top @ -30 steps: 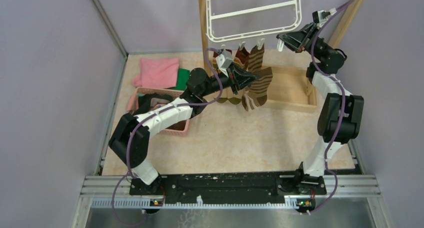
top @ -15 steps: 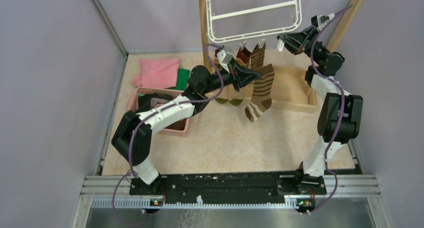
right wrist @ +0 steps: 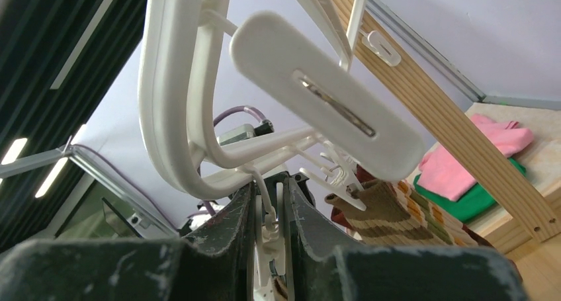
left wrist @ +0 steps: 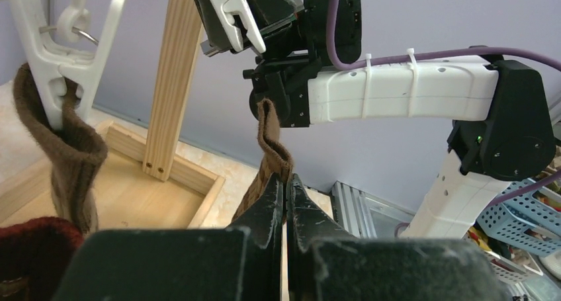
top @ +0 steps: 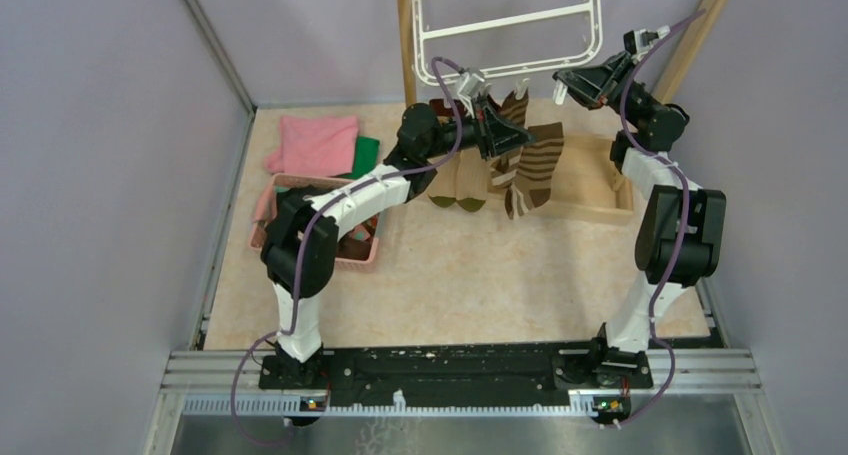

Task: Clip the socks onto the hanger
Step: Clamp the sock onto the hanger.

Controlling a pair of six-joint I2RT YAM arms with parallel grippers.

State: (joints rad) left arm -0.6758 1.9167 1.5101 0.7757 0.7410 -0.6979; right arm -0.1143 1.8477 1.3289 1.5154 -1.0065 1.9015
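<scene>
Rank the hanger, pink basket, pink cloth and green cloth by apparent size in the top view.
Largest to smallest:
1. hanger, though the frame cuts off its top
2. pink basket, partly hidden
3. pink cloth
4. green cloth, only an edge shows

No writing, label, brand or number can be read in any view.

We looked down from above and behind the arms over the whole table (top: 450, 265). Our left wrist camera faced roughly level, close along the left gripper (left wrist: 286, 182), toward a clip (left wrist: 66, 43). The right wrist camera sat close under the hanger (right wrist: 173, 83). All three shared the hung socks (top: 465, 180).
</scene>
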